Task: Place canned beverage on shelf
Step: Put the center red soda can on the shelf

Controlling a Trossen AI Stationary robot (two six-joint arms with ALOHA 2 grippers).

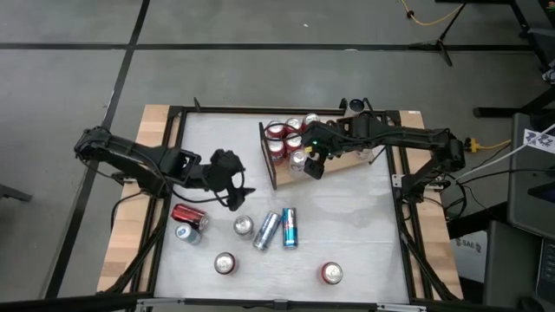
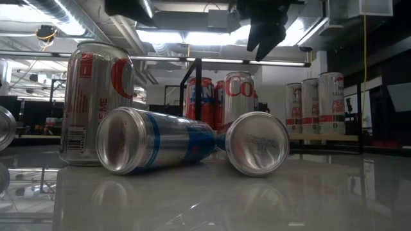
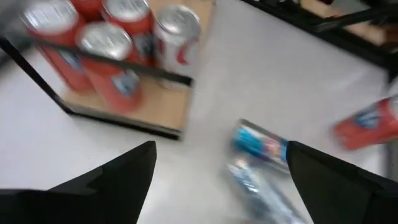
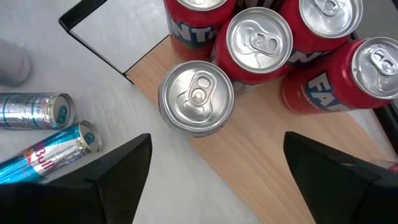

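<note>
The shelf (image 1: 340, 162), a light-brown board with a thin dark rail, lies at the table's far middle. Several red cans and one silver can (image 4: 196, 96) stand upright on it, at its rail end. My right gripper (image 4: 217, 137) hovers open above the silver can, well clear of it. My left gripper (image 1: 234, 187) hangs open over the table left of the shelf, behind and to the left of two slim blue-and-silver cans (image 3: 261, 149) that lie on their sides. Both grippers hold nothing.
More cans are on the near half of the table: a red one on its side (image 1: 189, 217), upright ones (image 1: 244, 226) (image 1: 225, 263) and a red one (image 1: 331, 274) near the front. A dark frame (image 1: 173, 117) edges the table.
</note>
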